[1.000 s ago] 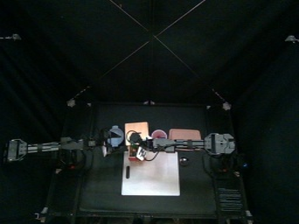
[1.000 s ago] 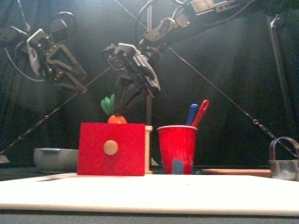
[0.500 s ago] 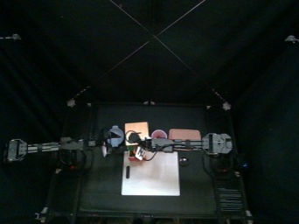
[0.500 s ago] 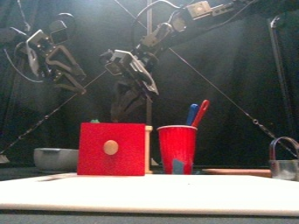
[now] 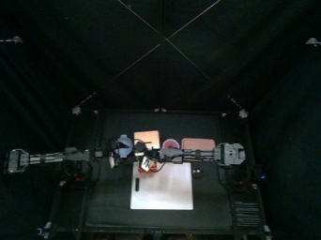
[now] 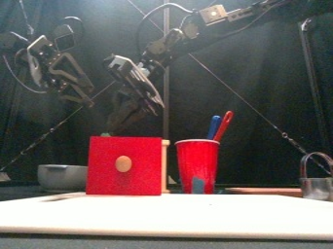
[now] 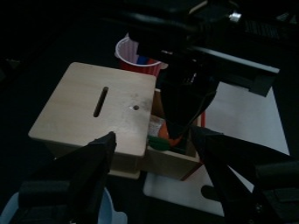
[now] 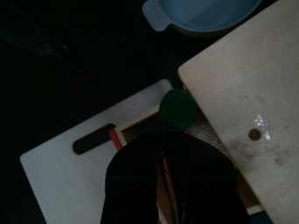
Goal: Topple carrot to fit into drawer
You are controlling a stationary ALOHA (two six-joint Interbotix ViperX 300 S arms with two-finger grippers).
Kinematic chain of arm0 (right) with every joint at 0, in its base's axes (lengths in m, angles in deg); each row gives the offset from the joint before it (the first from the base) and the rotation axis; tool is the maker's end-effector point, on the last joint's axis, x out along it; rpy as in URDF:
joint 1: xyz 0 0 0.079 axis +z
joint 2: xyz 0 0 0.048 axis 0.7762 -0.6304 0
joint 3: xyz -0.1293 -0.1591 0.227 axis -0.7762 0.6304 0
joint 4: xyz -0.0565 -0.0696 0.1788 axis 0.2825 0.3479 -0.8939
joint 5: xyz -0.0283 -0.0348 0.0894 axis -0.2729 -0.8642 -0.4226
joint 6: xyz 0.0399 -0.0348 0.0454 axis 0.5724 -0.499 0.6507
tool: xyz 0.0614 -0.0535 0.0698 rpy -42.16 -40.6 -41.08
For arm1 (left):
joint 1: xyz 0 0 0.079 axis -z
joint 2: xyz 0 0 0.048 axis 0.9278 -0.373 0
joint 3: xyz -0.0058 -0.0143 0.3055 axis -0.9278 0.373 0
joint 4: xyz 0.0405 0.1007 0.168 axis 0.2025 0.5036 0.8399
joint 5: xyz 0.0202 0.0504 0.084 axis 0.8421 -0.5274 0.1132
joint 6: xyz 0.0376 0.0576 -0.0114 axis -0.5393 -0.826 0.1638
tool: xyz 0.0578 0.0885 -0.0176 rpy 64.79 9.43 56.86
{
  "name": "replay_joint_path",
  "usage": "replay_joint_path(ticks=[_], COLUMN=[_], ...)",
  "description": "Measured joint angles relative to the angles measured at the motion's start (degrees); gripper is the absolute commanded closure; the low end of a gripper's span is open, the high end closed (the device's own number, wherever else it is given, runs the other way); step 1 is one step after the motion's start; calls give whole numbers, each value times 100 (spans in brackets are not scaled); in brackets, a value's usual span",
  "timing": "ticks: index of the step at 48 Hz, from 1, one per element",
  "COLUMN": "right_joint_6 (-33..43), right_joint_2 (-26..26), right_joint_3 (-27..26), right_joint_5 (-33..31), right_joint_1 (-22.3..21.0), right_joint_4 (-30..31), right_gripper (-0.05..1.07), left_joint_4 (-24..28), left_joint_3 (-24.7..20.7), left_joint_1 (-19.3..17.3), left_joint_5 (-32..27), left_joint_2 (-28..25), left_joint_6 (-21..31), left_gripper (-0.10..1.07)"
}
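With our right hand pinched narrowly on the carrot inside the open drawer, we should tip its leafy end down gently until it lies below the rim.

The top view looks straight down from far above, the front view level and close from the table edge, and both wrist views close over the wooden box, which all share.
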Motion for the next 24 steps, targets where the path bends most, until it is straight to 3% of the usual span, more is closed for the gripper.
replay_joint_path(ticks=[24], right_joint_6=[88], right_joint_2=[-334], right_joint_3=[-70], right_joint_5=[-88], right_joint_1=[-18], right_joint_4=[158], right_gripper=[59], left_joint_4=[-9], left_joint_3=[70], left_joint_1=[0], left_joint_5=[0], left_joint_2=[-9], left_joint_6=[0], left_gripper=[-2])
